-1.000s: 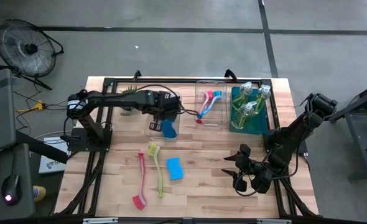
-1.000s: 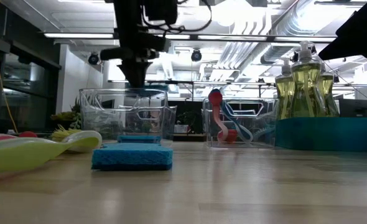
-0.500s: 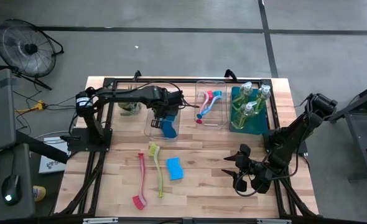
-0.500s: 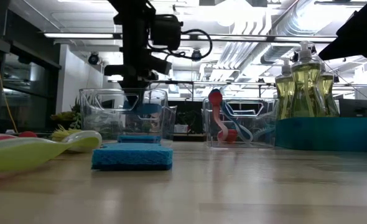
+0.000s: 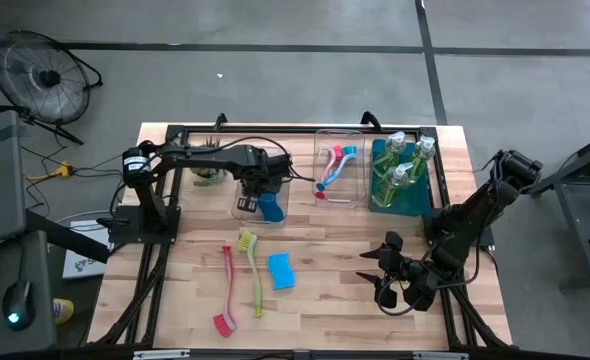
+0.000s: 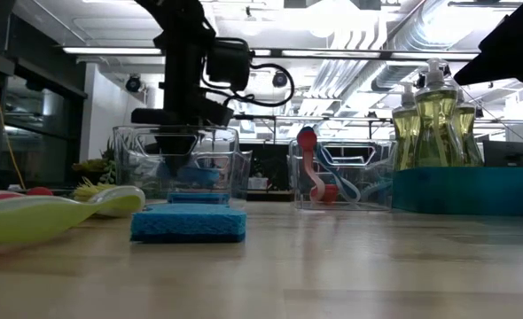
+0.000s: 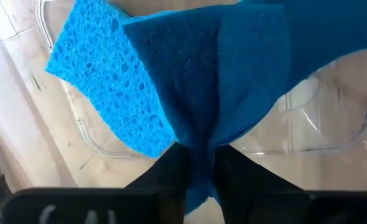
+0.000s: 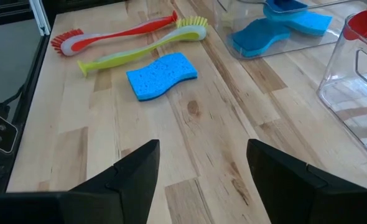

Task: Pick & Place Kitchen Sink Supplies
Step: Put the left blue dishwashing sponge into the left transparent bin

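Blue rectangular sponge (image 7: pixel 171 87) hangs pinched between the left gripper's (image 5: pixel 260 190) closed fingers, low inside the clear plastic bin (image 5: pixel 243 207). Another blue sponge (image 5: pixel 281 270) lies on the wooden table (image 5: pixel 335 250). Right gripper (image 5: pixel 387 270) rests spread apart, holding nothing, near the table's front right.

held sponge (image 7: pixel 190 93) cut off by frame edge

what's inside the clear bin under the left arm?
A blue sponge pinched in the left gripper, down inside the clear bin. The arm covers most of the bin floor; right wrist view hints at a second sponge.
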Robot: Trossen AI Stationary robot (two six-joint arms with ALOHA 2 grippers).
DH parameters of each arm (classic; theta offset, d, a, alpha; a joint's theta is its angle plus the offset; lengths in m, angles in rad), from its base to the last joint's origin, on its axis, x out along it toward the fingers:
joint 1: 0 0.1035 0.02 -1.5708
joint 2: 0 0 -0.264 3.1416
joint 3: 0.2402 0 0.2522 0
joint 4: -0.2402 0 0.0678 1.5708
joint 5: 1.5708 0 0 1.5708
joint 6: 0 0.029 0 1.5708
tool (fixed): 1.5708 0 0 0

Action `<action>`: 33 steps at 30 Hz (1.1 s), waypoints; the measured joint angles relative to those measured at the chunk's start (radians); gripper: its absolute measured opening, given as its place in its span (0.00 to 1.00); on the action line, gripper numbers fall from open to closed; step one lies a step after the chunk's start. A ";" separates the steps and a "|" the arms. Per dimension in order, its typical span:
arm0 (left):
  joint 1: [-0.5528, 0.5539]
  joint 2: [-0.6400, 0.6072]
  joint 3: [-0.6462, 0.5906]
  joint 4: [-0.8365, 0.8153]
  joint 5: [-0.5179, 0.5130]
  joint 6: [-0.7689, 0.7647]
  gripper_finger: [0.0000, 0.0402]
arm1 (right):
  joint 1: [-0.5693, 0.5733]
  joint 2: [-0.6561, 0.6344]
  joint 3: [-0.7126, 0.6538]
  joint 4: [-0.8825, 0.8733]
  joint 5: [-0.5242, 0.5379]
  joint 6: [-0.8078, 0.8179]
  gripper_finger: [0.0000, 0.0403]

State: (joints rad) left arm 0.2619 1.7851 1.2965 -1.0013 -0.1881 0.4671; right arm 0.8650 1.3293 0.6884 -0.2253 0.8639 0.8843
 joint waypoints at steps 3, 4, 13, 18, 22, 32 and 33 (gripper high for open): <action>0.000 0.000 0.000 0.006 0.031 0.001 0.21 | 0.000 0.000 0.000 0.001 0.000 0.006 0.59; 0.000 0.000 0.000 0.008 0.042 0.002 0.23 | 0.000 0.000 0.000 0.002 -0.001 0.006 0.59; 0.000 0.000 0.000 0.007 0.056 0.004 0.36 | 0.000 0.000 0.000 0.003 -0.003 0.008 0.59; 0.000 0.000 0.000 0.007 0.110 0.034 0.49 | 0.000 0.000 0.000 0.003 -0.005 0.008 0.59; 0.000 0.000 0.000 0.006 0.156 0.045 0.61 | 0.000 0.000 0.000 0.005 -0.014 0.009 0.59; -0.001 -0.009 0.056 -0.053 0.137 0.082 0.77 | 0.000 0.000 0.000 0.006 -0.034 0.057 0.59; -0.001 -0.009 0.061 -0.052 0.137 0.088 0.78 | -0.001 0.000 0.000 0.006 -0.034 0.062 0.59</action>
State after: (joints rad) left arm 0.2611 1.7763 1.3578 -1.0537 -0.0509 0.5552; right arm 0.8640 1.3293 0.6884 -0.2195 0.8298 0.9464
